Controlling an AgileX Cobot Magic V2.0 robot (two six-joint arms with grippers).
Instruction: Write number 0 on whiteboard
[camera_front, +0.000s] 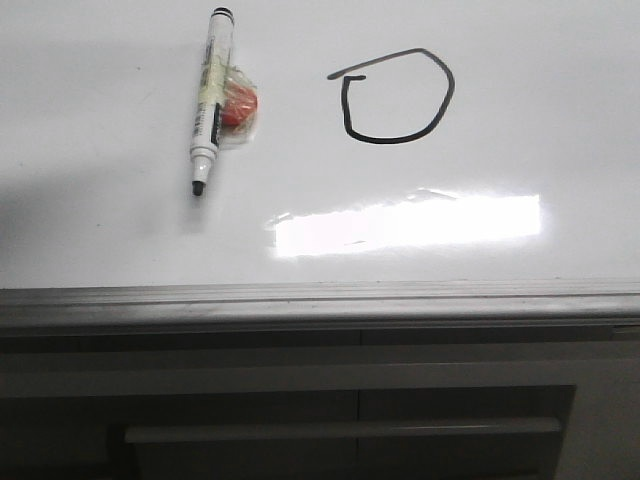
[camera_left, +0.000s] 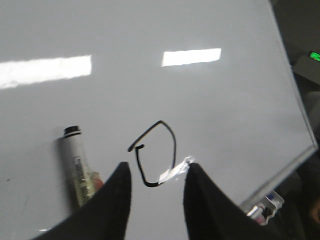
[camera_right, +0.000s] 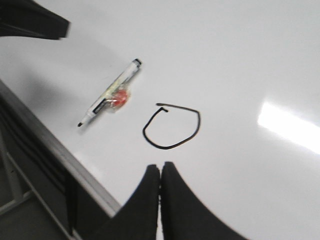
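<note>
Nearest the front camera runs the grey metal rim of the whiteboard (camera_front: 320, 297), with a grey cabinet front (camera_front: 340, 410) below it; the board lies flat and serves as the counter for everything else.

Starting at the left, a marker (camera_front: 211, 98) lies on its side at about ten o'clock from the board's centre, uncapped tip pointing toward six o'clock. A small orange-red lump wrapped in clear tape (camera_front: 238, 106) is fixed to its barrel at three o'clock, probably a grip aid, and it also looks likely to keep the pen from rolling. No arm touches the marker, which suggests it was laid aside on purpose, well apart from the drawing.

Moving right, the number 0 (camera_front: 395, 98) sits at about one o'clock from the centre: a closed, lopsided black loop with a stroke end overshooting at its ten o'clock corner. A bright glare band (camera_front: 410, 222) lies below it at six o'clock.

From the left wrist view, the left end effector (camera_left: 156, 175) hovers above the board with its fingers apart and empty. From the right wrist view, the right end effector (camera_right: 160, 172) hangs above the board with its fingers pressed together, holding nothing.

With the loop closed and the pen down, the writing appears finished.
</note>
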